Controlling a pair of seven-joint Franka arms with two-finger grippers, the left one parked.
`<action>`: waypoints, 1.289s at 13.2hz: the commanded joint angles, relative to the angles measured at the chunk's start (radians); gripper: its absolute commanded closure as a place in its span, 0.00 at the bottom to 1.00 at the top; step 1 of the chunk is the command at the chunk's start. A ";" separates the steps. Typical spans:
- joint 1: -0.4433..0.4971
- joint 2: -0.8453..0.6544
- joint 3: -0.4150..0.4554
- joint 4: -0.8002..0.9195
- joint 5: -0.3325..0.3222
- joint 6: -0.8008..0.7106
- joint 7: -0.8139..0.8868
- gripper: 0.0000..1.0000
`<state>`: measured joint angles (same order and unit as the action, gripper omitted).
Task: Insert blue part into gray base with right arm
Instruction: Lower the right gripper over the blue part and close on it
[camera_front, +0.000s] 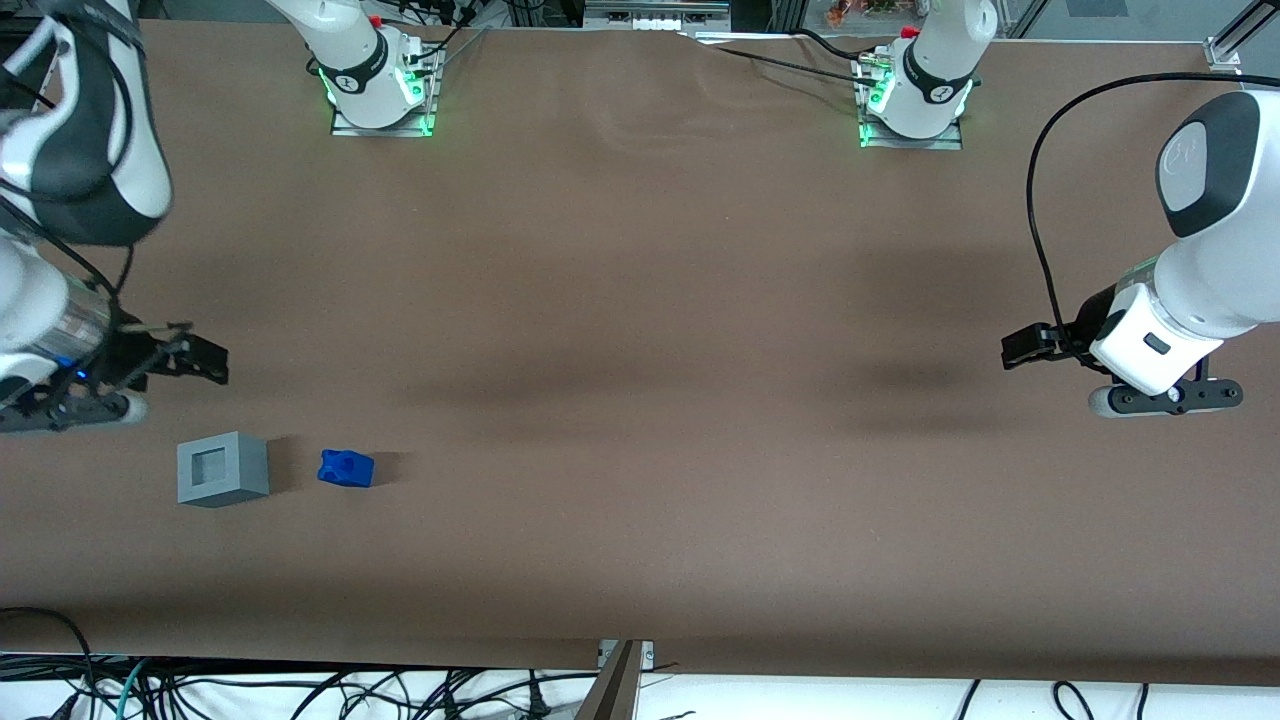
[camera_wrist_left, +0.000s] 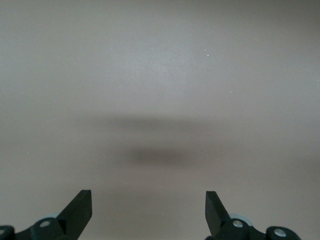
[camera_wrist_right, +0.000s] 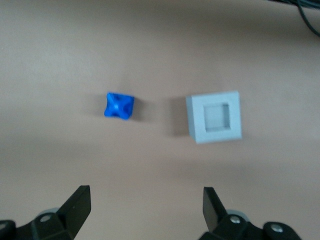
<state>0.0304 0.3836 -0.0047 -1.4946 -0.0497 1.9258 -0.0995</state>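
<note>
Two small objects sit on the brown table (camera_front: 640, 330) toward the working arm's end, nearer the front camera than the arm itself. Closest to that camera is the gray base (camera_front: 222, 468), a light-gray cube standing flat with its square recess facing up and nothing in it. Just beside it, toward the middle of the table and with a strip of bare table between them, lies the blue part (camera_front: 346, 468), a small bright-blue block with a bumpy top. The two do not touch. The right wrist view shows the same pair from above: the blue part (camera_wrist_right: 119, 105) lies turned at an angle to the gray base (camera_wrist_right: 215, 116), though its outline is soft there and its exact pose is hard to read.

A little farther from the front camera, the gripper (camera_front: 195, 360) of the right arm (camera_front: 85, 130) hangs above the table, apart from both blocks and holding nothing. Its two black fingers (camera_wrist_right: 77, 204) stand spread wide, with bare table showing between them in the wrist view. The white arm with its black sections rises from there at the frame's edge.

Farthest from the camera, two arm bases (camera_front: 375, 75) stand bolted down, lit green at their feet.
</note>
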 joint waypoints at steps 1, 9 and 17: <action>0.032 0.099 0.002 0.010 -0.004 0.126 0.015 0.01; 0.060 0.297 0.002 0.010 0.071 0.343 0.144 0.01; 0.060 0.377 0.002 0.011 0.079 0.465 0.145 0.01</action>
<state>0.0868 0.7495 -0.0030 -1.4932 0.0164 2.3645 0.0364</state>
